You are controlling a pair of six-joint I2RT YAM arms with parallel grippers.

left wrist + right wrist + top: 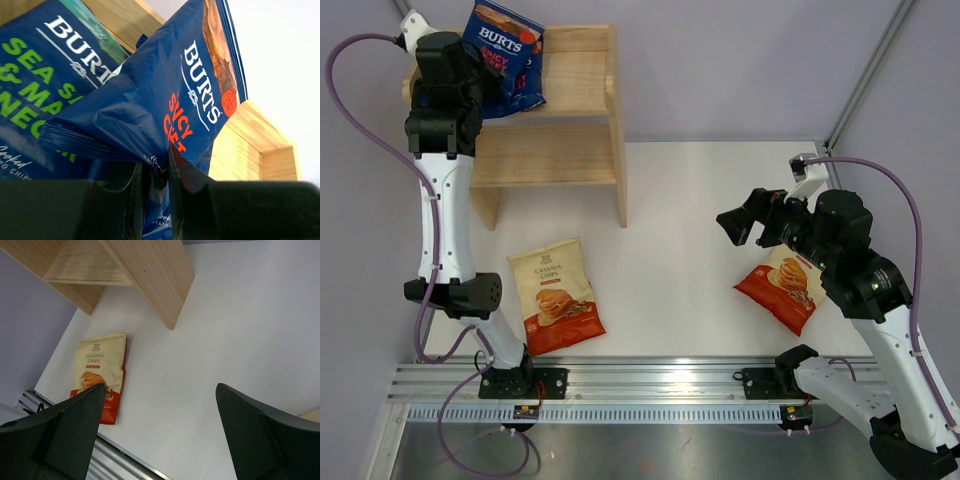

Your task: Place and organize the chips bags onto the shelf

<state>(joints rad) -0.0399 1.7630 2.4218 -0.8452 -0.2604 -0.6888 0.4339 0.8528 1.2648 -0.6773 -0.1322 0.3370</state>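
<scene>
My left gripper is shut on the lower edge of a dark blue BURTS bag with red lettering and holds it at the left of the shelf's top tier. In the top view this bag stands tilted beside my left wrist. A second BURTS bag with green lettering is close on its left. A cream bag lies flat on the table in front of the shelf and also shows in the right wrist view. Another cream bag lies under my right arm. My right gripper is open and empty above the table.
The shelf's lower tier shows bare wood, and its right side panel stands on the white table. The wooden side panel is some way right of the held bag. A metal rail runs along the near edge.
</scene>
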